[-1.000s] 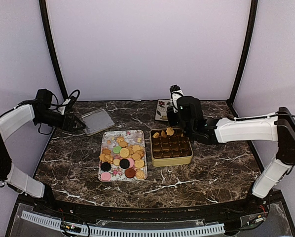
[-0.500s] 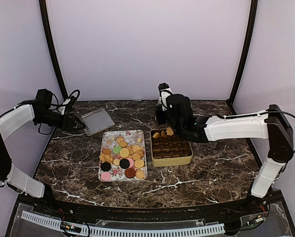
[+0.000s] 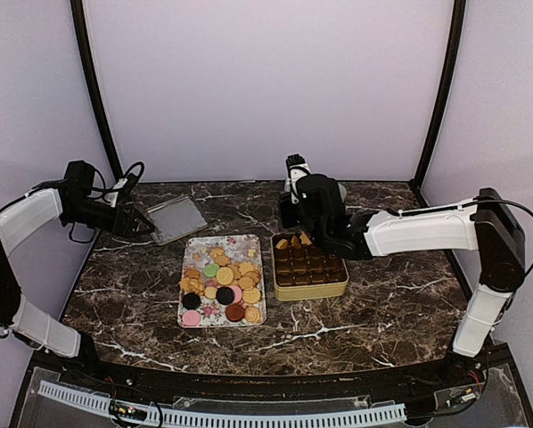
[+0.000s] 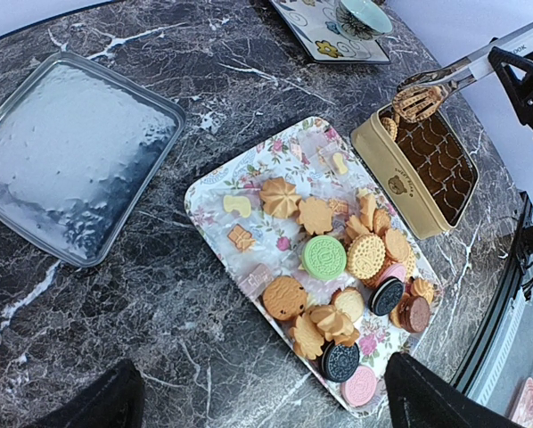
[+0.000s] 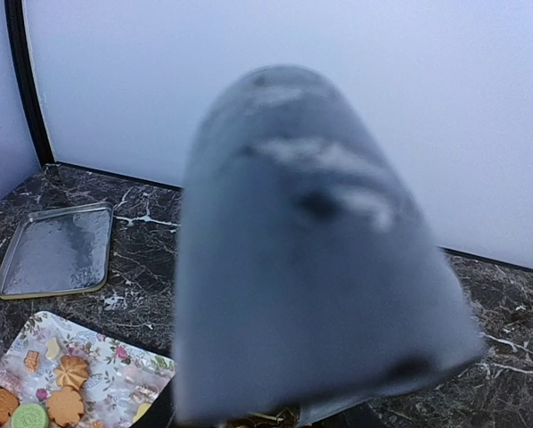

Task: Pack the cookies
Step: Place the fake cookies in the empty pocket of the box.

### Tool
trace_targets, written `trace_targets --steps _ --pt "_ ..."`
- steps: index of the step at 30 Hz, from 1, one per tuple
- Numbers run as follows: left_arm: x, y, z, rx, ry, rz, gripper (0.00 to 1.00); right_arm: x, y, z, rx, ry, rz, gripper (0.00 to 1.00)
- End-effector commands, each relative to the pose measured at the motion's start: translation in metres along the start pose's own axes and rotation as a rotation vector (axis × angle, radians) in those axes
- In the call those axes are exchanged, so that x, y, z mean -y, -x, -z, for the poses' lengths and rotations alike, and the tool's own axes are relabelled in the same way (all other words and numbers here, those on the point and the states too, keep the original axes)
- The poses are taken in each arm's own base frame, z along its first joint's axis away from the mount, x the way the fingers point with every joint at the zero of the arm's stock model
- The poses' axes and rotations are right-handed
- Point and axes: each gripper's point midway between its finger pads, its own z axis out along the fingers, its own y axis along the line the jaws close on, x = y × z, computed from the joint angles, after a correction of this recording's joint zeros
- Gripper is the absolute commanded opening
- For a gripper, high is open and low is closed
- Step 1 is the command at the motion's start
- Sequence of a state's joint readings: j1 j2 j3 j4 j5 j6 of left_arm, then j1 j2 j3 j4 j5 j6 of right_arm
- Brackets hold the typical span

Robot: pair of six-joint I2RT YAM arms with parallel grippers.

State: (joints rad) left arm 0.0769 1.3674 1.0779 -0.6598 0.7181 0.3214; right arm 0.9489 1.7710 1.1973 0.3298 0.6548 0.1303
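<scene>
R arm has swung left along the back edge of the gold tin [image 3: 312, 284] over the last sec. It was over the back-right cells and now sits nr the back-left corner. L arm and the pile haven't moved.

R pincer [image 4: 519, 64] is clamped on metal tongs [image 4: 454, 73], and the tong tips pinch one round golden cookie [image 4: 417, 103] just above the tin's back row. R wrist cam is partly blocked by a grey blur, so there's only the trays at the left to see in it.

L pincer [image 3: 140, 223] is spread wide and empty, parked at the back-left of the tabletop [image 3: 391, 303] beside the silver tray [image 3: 176, 218].

Cookies [image 4: 338, 267] are still mostly heaped on the flowery tray [image 4: 215, 189]. Only a few are in the tin, all in the back row; the rest of the cells look empty.

Read: mid-placement, lining up a free back-row cell. Task is early, w/ most of the pile to go. Next is prob lower, release, then back to the tray. Risk is the cookie landing on a divider or on one already placed.
</scene>
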Motion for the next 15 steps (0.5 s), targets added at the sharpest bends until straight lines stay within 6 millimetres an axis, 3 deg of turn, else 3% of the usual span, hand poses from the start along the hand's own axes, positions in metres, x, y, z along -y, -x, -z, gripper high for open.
trace_targets --steps 1,10,15 --pt "0.002 0.000 0.004 0.009 -0.008 -0.002 0.96 0.003 0.015 -0.001 0.049 -0.016 -0.073 0.39" --pt "0.002 -0.001 0.003 0.005 -0.010 -0.001 0.97 0.026 0.003 0.011 0.032 -0.075 -0.083 0.37" --pt "0.002 -0.002 0.002 0.003 -0.011 0.005 0.96 0.039 0.007 0.021 0.045 -0.094 -0.090 0.37"
